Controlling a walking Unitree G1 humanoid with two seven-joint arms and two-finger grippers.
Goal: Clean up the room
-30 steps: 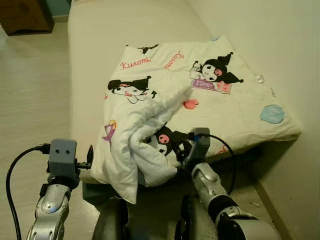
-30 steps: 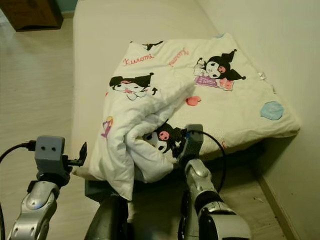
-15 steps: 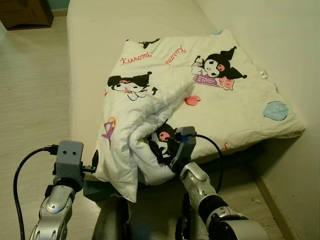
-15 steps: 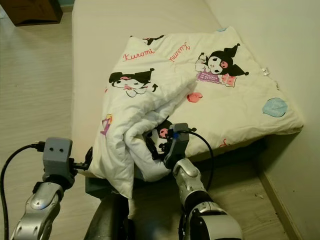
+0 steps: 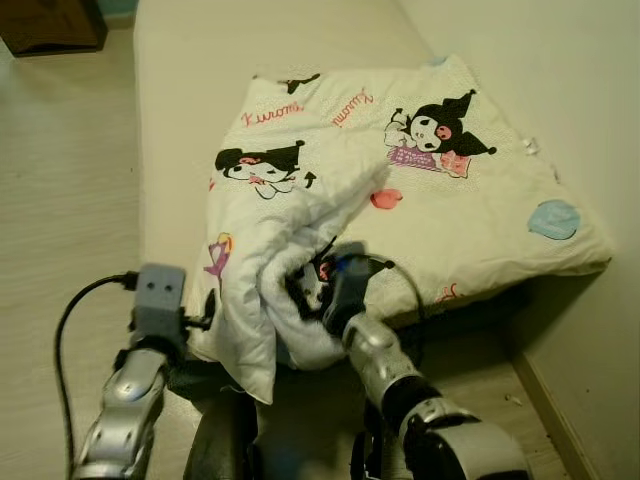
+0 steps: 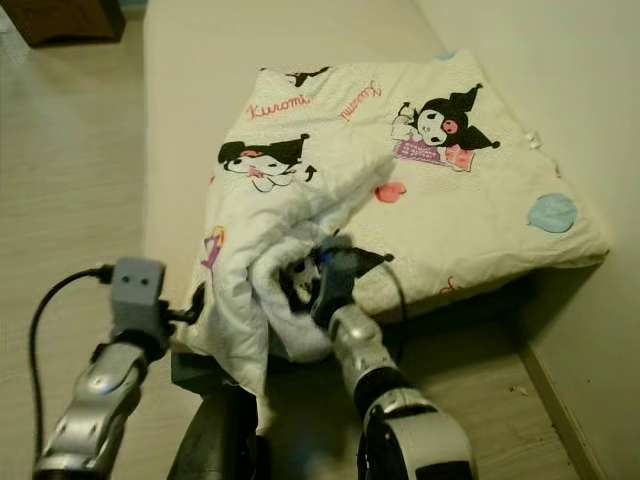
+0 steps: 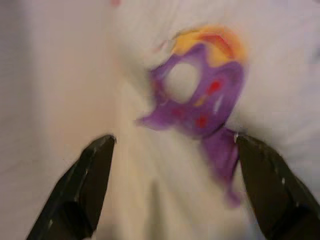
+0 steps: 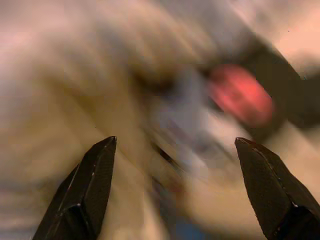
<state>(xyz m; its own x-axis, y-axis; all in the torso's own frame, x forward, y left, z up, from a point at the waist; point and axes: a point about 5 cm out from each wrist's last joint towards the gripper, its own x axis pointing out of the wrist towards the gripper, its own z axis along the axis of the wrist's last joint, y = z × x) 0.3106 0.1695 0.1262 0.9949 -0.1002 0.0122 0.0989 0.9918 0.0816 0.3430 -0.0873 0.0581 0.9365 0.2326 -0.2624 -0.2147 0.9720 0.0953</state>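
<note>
Pale wood-look floor runs down the robot's left side of a long cream mattress, with a plain cream wall on the right and a dark brown piece of furniture just poking in at the far left corner.

So the main thing is the white cartoon-print blanket. It lies on the near end of the mattress, mostly spread flat toward the wall side, but its near-left part is folded over and bunched into a thick roll that droops off the mattress edge toward the robot. Prints on it: black-hooded characters, pink script lettering, a blue blob near the right edge and a purple-and-yellow figure on the hanging fold.

Right gripper is pushed into the bunched roll, fingers spread wide with nothing between them. Its wrist view is really blurry, just white fabric with a black and pink patch in front.

Left gripper sits at the left edge of the hanging fold, also wide open and holding nothing, tips right up near the purple figure. Can't tell if they actually touch the cloth.

Dark base shows under the mattress on the right, and a black cable loops off the left wrist.
</note>
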